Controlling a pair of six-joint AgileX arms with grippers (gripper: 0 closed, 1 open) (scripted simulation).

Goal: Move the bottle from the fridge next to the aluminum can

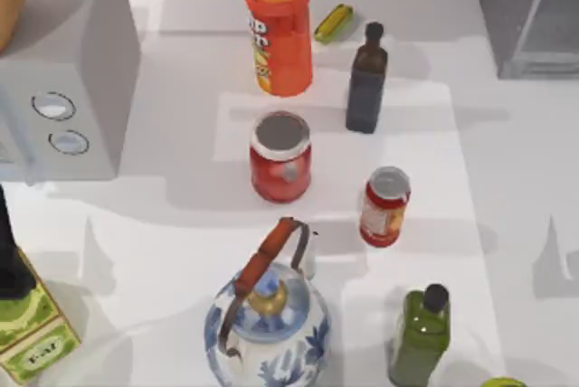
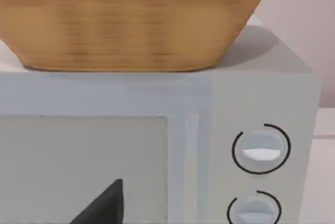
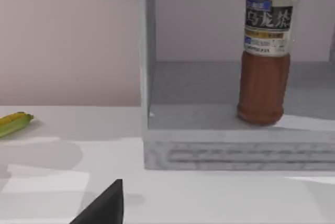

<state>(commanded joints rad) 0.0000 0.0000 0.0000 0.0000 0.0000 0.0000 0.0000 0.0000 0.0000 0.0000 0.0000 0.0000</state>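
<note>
The bottle (image 3: pixel 264 62), reddish-brown with a white cap and a grey-blue label, stands upright inside the open grey fridge (image 3: pixel 209 145). In the top view the fridge (image 1: pixel 529 12) sits at the table's back right corner. The small red aluminum can (image 1: pixel 384 206) stands right of the table's middle. A dark part of my right gripper (image 3: pixel 104 205) shows at the edge of the right wrist view, in front of the fridge and well short of the bottle. My left gripper (image 2: pixel 102 208) faces the grey box with two dials.
An orange chip tube (image 1: pixel 278 30), a dark bottle (image 1: pixel 366 80) and a corn cob (image 1: pixel 333 23) stand at the back. A red jar (image 1: pixel 281 156), a blue-and-white kettle (image 1: pixel 267 319) and a green bottle (image 1: pixel 421 333) surround the can. A basket (image 2: pixel 131 20) tops the dial box (image 1: pixel 63 89).
</note>
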